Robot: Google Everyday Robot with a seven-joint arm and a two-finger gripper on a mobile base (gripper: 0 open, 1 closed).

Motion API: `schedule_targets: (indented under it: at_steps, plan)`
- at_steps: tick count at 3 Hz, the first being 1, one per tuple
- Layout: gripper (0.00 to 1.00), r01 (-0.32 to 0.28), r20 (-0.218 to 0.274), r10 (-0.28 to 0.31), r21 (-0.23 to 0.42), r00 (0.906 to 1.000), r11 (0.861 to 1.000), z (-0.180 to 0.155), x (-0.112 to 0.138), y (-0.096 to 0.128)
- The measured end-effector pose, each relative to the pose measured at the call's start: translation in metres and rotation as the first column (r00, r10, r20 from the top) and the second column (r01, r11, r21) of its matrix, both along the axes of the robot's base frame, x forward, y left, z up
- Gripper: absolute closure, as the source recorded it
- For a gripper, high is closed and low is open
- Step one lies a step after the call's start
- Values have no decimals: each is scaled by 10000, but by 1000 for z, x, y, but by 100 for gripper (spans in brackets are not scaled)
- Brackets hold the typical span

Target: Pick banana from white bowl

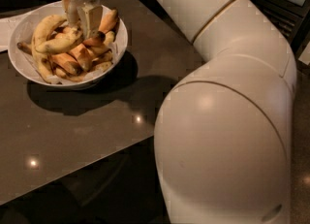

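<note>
Dark table (72,131), white bowl (20,33); gripper (80,22) down among the fruit, grip I cannot tell; banana (58,44) looks soft, bruisable, best pinched mid-length.

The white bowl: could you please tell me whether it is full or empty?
Full: the white bowl is heaped with bananas, some above its rim. The tool reaches down into the pile.

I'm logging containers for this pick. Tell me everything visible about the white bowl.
The white bowl is wide, round and plain, with smooth sloping sides that look glossy, like ceramic. It stands upright on the dark table, at the upper left of the view, casting a shadow. A heap of bananas fills it, and the gripper reaches down into that heap from above.
</note>
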State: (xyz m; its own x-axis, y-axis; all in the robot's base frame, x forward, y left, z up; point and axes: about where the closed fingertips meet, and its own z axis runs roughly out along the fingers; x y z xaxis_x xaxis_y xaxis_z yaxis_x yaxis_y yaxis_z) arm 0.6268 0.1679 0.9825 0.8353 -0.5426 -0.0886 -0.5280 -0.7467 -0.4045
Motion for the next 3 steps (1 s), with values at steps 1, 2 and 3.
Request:
schedule_targets:
  at_steps: [1, 2, 3]
  plan:
    - [100, 431, -412, -417, 348, 9983, 9985, 2, -14, -9]
    - [100, 1079, -677, -1041, 545, 9923, 9927, 7, -32, -25]
    - [100, 1904, -746, -1859, 583, 9797, 9800, 5, -50, -50]
